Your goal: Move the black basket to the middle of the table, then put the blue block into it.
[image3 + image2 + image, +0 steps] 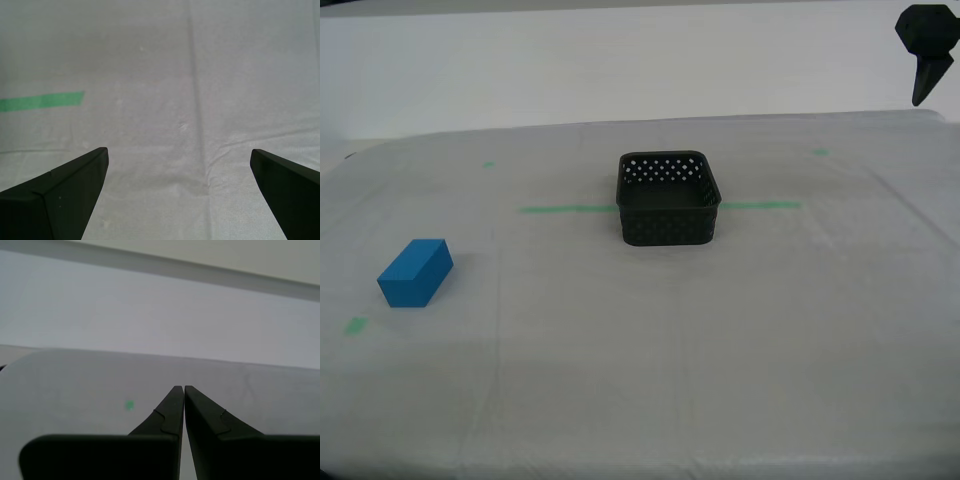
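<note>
The black basket [668,199] stands upright and empty near the middle of the table [720,350], on the green tape line [565,209]. The blue block [416,272] lies on the cloth at the exterior view's left, well apart from the basket. My first gripper [177,151] is open and empty above bare cloth, beside an end of the green tape line [42,101]. My second gripper [181,387] is shut and empty, pointing across the table. Neither wrist view shows the basket or the block. An arm's gripper [925,50] hangs high at the exterior view's top right.
Small green tape bits lie on the cloth [356,325] [488,164] [820,152]; one shows in the second wrist view [130,405]. A pale wall stands behind the table's far edge. The cloth has creases and seams.
</note>
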Robot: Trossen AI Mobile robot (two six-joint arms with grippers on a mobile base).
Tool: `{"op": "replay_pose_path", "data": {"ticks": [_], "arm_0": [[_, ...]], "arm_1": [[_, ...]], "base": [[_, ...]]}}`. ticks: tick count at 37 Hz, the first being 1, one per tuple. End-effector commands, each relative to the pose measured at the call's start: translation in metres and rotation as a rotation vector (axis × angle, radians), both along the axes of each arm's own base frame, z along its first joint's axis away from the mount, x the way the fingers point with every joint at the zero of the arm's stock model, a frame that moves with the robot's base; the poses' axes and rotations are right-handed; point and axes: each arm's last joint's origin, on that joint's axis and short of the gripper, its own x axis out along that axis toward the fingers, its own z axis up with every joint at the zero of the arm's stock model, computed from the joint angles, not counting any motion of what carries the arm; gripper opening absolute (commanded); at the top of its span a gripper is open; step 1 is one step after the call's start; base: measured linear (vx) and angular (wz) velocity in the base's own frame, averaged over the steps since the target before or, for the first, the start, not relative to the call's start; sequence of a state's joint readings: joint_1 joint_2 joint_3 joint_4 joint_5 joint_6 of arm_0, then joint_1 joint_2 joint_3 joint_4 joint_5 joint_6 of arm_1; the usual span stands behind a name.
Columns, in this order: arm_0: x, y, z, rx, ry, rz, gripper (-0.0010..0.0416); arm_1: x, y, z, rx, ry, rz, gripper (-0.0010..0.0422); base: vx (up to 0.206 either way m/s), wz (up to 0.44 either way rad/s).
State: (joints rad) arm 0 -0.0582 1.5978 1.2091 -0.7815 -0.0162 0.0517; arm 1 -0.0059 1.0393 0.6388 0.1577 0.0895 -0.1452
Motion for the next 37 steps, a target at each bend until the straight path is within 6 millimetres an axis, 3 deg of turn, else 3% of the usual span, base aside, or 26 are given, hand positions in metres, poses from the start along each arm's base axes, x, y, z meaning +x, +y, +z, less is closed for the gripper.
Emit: {"op": "replay_pose_path", "data": {"ticks": [1,25,37], "arm_0": [[0.000,0.000,0.000,0.000,0.000,0.003,0.0399],[0.000,0.000,0.000,0.000,-0.001,0.003,0.0399],[0.000,0.000,0.000,0.000,-0.001,0.003,0.0399]], "arm_1": [[-0.001,-0.001,0.001,0.010,0.069,-0.011,0.0000],[-0.023,-0.006,0.030,-0.010,0.520,-0.021,0.0000],[-0.040,-0.006,0.022,-0.060,0.752,0.018,0.0000]], "base": [[0.000,0.000],[0.000,0.000],[0.000,0.000]]}}
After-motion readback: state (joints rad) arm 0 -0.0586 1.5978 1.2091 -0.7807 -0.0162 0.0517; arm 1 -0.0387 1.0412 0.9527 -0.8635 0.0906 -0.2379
